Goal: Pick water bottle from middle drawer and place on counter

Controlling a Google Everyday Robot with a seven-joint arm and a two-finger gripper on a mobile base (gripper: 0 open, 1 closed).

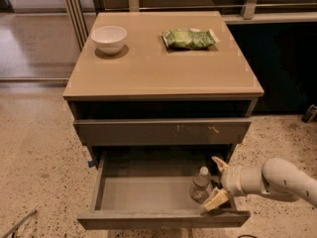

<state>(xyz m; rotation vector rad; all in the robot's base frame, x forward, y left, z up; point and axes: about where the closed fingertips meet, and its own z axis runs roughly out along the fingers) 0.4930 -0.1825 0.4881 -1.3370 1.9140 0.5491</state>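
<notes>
The water bottle [200, 186], small and clear with a white cap, stands upright on the grey floor at the right end of the open middle drawer [143, 195]. My gripper [217, 181] reaches in from the right on a white arm, open, with one tan finger behind the bottle and one in front, just right of it and close to it. The tan counter [158, 68] tops the cabinet above.
A white bowl [108, 37] sits at the counter's back left and a green snack bag [189, 38] at the back right. A drawer front with small pale scratches [163, 131] lies above the open drawer. Speckled floor surrounds the cabinet.
</notes>
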